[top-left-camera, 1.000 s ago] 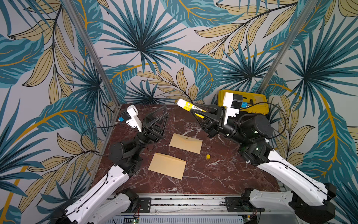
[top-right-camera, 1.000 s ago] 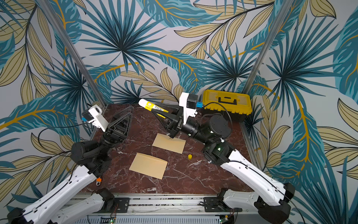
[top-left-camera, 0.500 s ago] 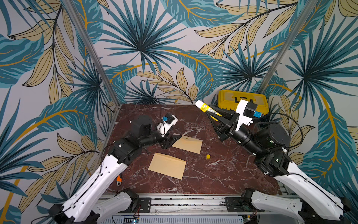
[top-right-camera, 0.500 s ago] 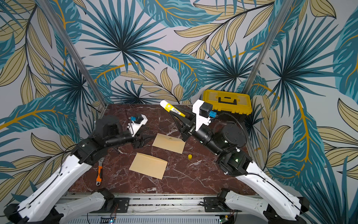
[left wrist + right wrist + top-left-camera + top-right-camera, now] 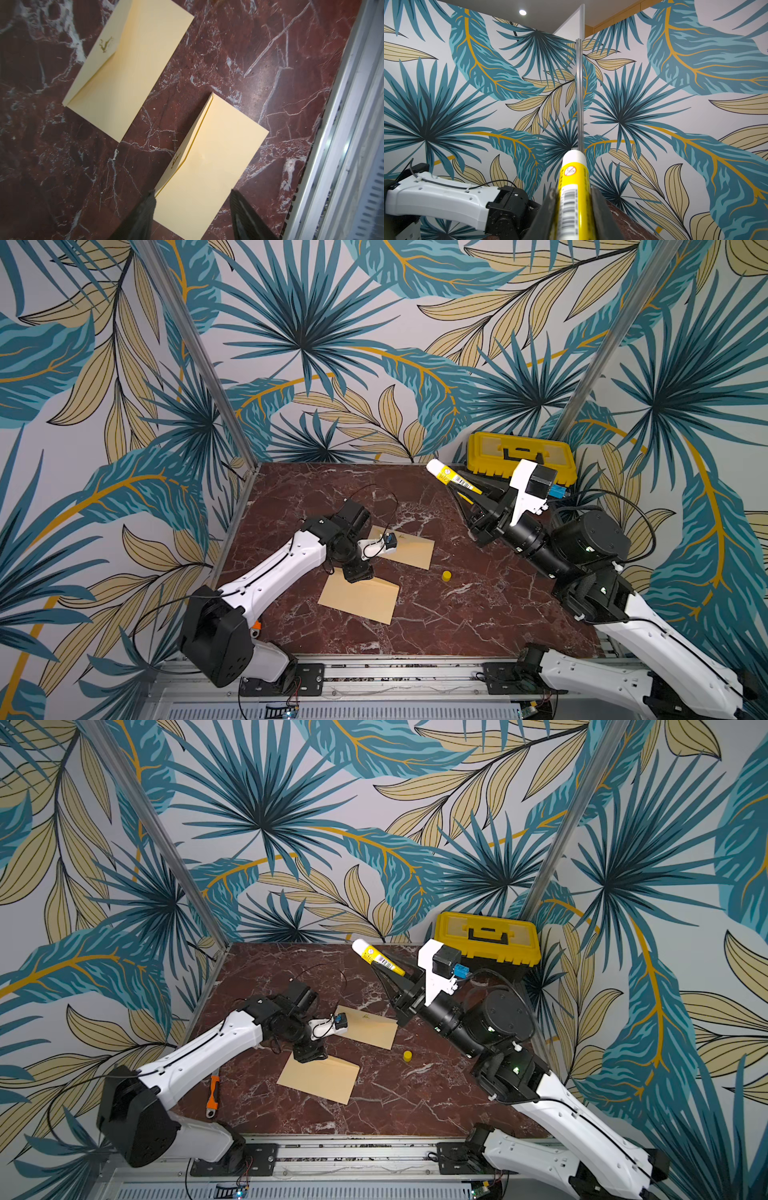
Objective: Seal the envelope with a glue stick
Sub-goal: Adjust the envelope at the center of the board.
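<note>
Both top views look steeply down from high over the near edge of the worktop [image 5: 478, 614], facing its far corners, and they share almost the whole scene. The left wrist view looks straight down from close above the near envelope [image 5: 212, 162] and the far envelope [image 5: 133, 68]. The right wrist view tilts upward at the walls [image 5: 654, 104], along the glue stick [image 5: 574, 187] close before it.

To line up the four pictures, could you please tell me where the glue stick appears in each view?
Top view: glue stick held aloft beside the yellow toolbox.
Top view: likewise beside the toolbox.
Left wrist: not in it.
Right wrist: glue stick between the fingers of the right gripper, against the wallpaper.
Shared landmark: the right gripper clamping it.
</note>
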Robot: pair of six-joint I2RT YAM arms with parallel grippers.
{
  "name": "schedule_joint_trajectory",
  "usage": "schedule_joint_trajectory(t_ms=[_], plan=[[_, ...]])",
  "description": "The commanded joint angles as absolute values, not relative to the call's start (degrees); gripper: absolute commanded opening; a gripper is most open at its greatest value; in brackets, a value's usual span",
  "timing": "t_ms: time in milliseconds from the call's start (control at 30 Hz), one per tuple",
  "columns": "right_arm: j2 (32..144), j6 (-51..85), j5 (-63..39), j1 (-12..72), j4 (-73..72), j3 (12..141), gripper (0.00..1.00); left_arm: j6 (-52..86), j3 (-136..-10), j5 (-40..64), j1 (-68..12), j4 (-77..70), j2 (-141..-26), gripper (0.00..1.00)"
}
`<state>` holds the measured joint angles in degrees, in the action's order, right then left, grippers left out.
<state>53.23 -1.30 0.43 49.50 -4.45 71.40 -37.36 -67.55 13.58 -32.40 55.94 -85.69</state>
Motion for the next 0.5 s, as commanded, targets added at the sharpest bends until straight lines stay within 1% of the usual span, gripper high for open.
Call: schedule_joint_trajectory(t_ms=[0,100,233,400,467], plan=[[52.39,-2.07,1.68,49.54,-5.11,70.37,0.0,-41.41,-67.36,10.49,-32.28,56.22,-91.98,0.6],[52.04,-1.88,1.67,49.5,-5.05,70.22,0.0,-40.85,-66.4,9.55,-32.2,53.16,-95.35,0.58],[51.91,-1.58,1.42,49.53,-4.92,70.14,0.0,-40.05,-66.61,7.32,-32.25,51.58,-97.7,0.47],[51.62,-1.21,1.19,49.5,-5.05,69.83,0.0,-38.75,-67.89,7.66,-32.17,52.91,-99.89,0.25],[51.48,-1.06,1.14,49.49,-5.15,69.68,0.0,-37.41,-68.35,7.99,-32.17,53.63,-100.2,0.18]])
